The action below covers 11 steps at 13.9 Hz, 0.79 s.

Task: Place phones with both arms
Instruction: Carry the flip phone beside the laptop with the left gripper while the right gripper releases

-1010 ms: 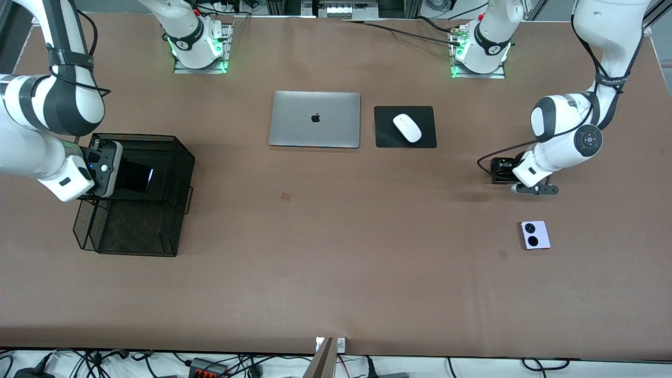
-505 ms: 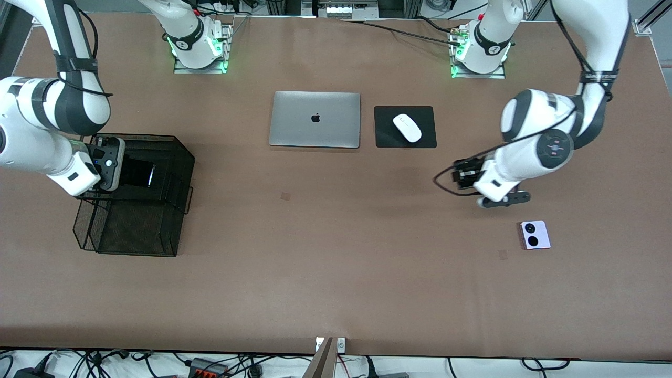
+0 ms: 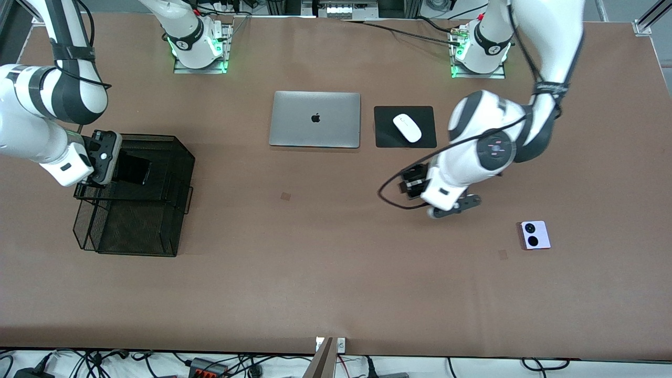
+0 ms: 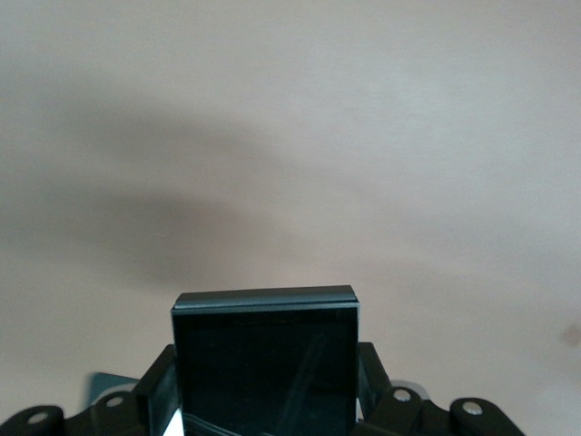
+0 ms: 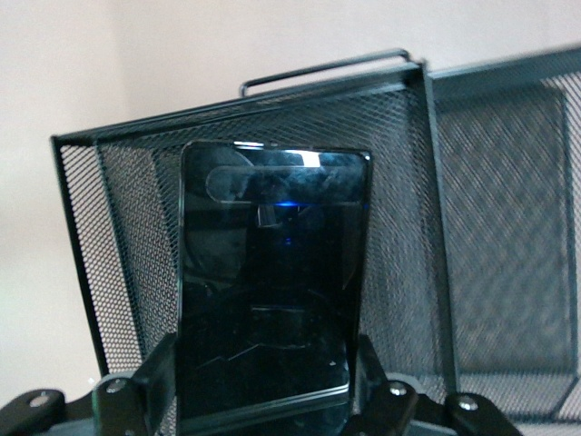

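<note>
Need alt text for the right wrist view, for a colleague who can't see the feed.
The right gripper is shut on a long black phone, its glossy face toward the camera, held upright in front of a black wire-mesh basket. Pale tabletop shows past the basket's rim.

Both hands, left and right (clamped shut), aloft

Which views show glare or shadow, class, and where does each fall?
Right wrist view: a white glare strip on the long black phone before the mesh basket. Left wrist view: a soft dark shadow on the table above the small black phone. Front view: green light at both arm bases.
</note>
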Each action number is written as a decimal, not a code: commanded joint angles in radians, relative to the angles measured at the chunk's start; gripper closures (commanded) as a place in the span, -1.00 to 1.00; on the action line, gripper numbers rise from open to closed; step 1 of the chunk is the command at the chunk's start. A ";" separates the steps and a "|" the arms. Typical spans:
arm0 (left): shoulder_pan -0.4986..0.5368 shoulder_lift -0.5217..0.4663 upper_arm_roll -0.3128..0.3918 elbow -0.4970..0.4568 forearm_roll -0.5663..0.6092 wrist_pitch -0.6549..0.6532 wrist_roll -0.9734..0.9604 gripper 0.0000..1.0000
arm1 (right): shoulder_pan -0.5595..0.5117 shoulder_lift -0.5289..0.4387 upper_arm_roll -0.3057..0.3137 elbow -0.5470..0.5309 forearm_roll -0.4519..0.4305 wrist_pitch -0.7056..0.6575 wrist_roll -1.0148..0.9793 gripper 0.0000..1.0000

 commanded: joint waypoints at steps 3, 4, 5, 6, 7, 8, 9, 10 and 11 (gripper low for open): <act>-0.135 0.185 0.009 0.253 -0.017 0.000 -0.183 -0.23 | -0.027 -0.019 0.005 0.009 0.010 -0.014 0.416 0.37; -0.151 0.197 0.009 0.257 -0.017 0.037 -0.190 -0.23 | -0.027 -0.013 0.007 0.021 0.008 -0.015 0.498 0.37; -0.159 0.205 0.009 0.257 -0.017 0.078 -0.193 -0.23 | -0.025 -0.010 0.007 0.027 0.008 -0.017 0.583 0.37; -0.174 0.215 0.009 0.262 -0.017 0.121 -0.194 -0.23 | -0.024 -0.005 0.007 0.029 0.008 -0.017 0.669 0.37; -0.191 0.220 0.009 0.262 -0.016 0.158 -0.197 -0.23 | -0.025 0.006 0.007 0.035 0.008 -0.015 0.766 0.37; -0.203 0.229 0.009 0.262 -0.011 0.186 -0.200 -0.23 | -0.025 0.020 0.007 0.050 0.008 -0.015 0.849 0.37; -0.215 0.232 0.011 0.262 -0.010 0.206 -0.216 -0.23 | -0.025 0.029 0.007 0.058 0.008 -0.015 0.904 0.37; -0.228 0.245 0.012 0.262 -0.008 0.229 -0.245 -0.23 | -0.027 0.033 0.007 0.064 0.010 -0.015 0.969 0.37; -0.244 0.255 0.015 0.262 -0.008 0.258 -0.274 -0.23 | -0.027 0.041 0.007 0.062 0.010 -0.014 1.050 0.37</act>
